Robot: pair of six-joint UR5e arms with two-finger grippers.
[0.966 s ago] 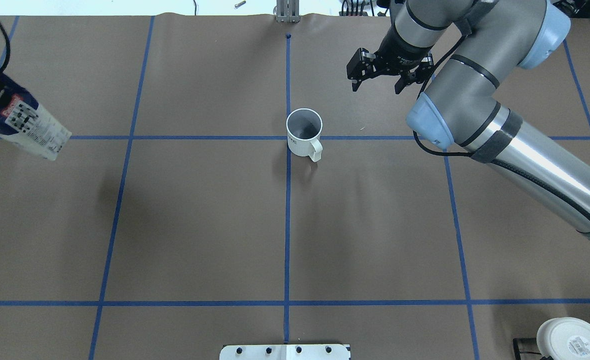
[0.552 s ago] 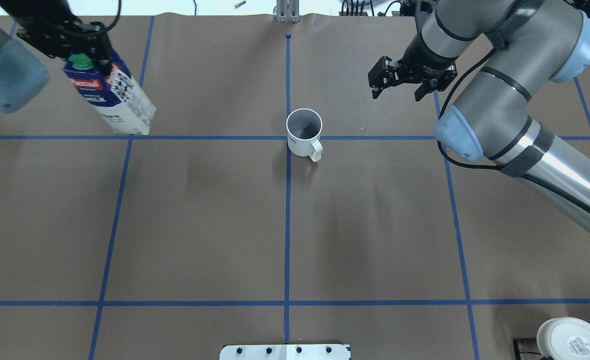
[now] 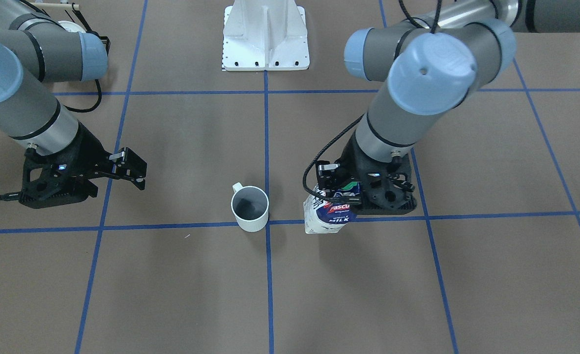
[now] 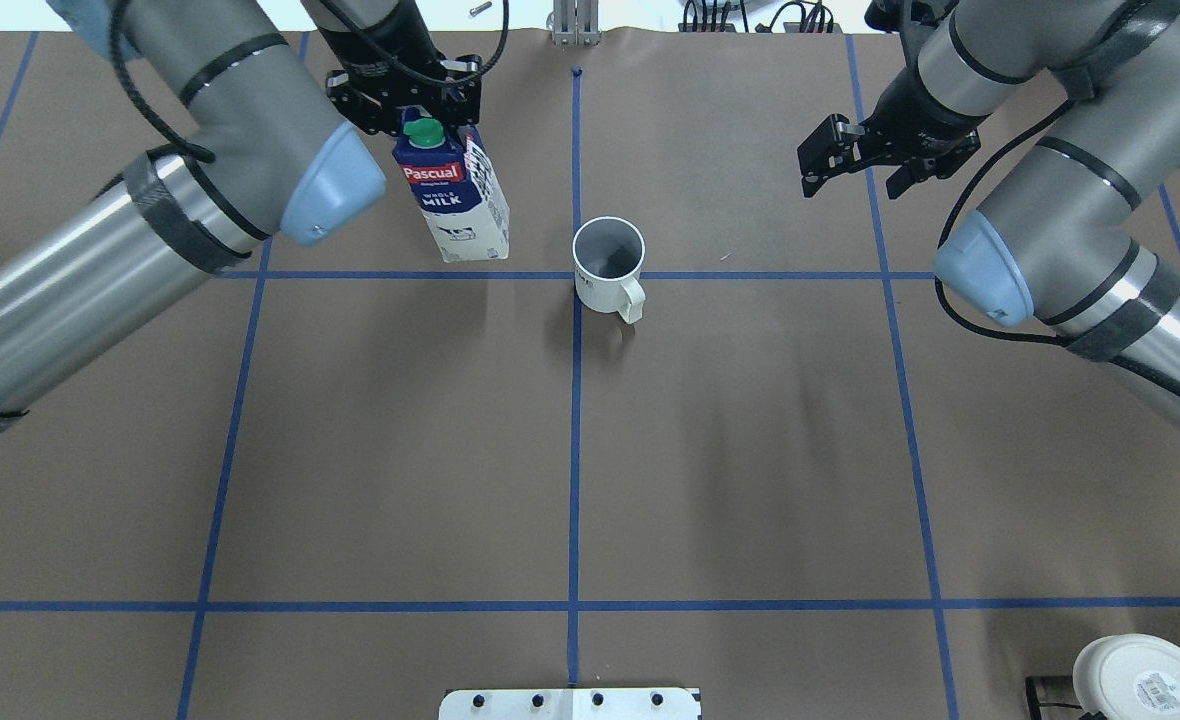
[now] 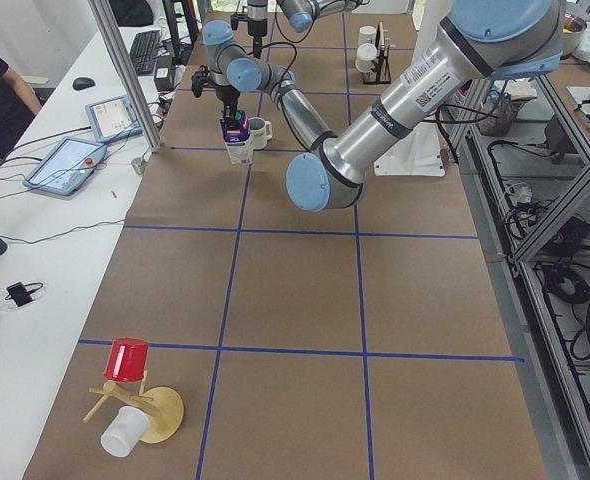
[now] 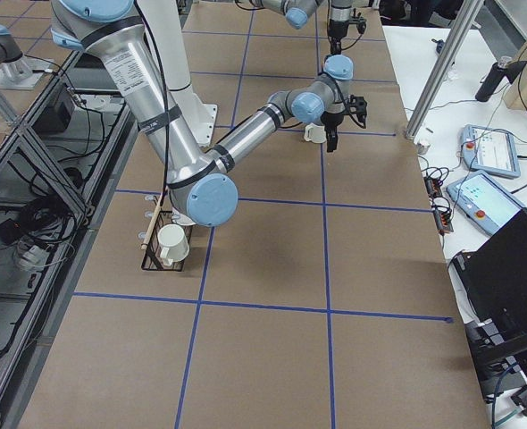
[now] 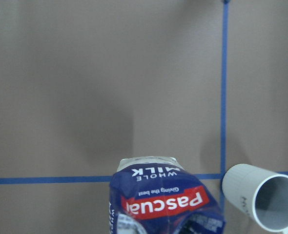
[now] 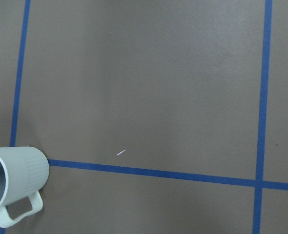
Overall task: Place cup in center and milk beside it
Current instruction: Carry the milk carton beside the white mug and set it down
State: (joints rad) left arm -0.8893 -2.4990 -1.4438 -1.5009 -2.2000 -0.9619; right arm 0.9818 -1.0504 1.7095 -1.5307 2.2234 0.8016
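Observation:
The white cup (image 4: 608, 262) stands upright on the center crossing (image 4: 576, 275) of the blue tape, handle toward the robot. It also shows in the front view (image 3: 249, 207) and in both wrist views (image 7: 261, 197) (image 8: 14, 180). My left gripper (image 4: 420, 125) is shut on the top of the milk (image 4: 455, 205) and holds it slightly tilted just to the cup's left. Its base is still a little above the tabletop (image 3: 319, 227). My right gripper (image 4: 850, 185) is open and empty, off to the cup's far right.
A black wire rack with white mugs (image 4: 1140, 680) stands at the near right corner. A wooden mug tree with a red cup (image 5: 130, 390) lies at the far left end. The white robot base plate (image 4: 570, 703) is at the near edge.
My left arm has carried the milk from the far left edge rightward to beside the cup. My right gripper has moved right, away from the cup, still open. The cup has not moved.

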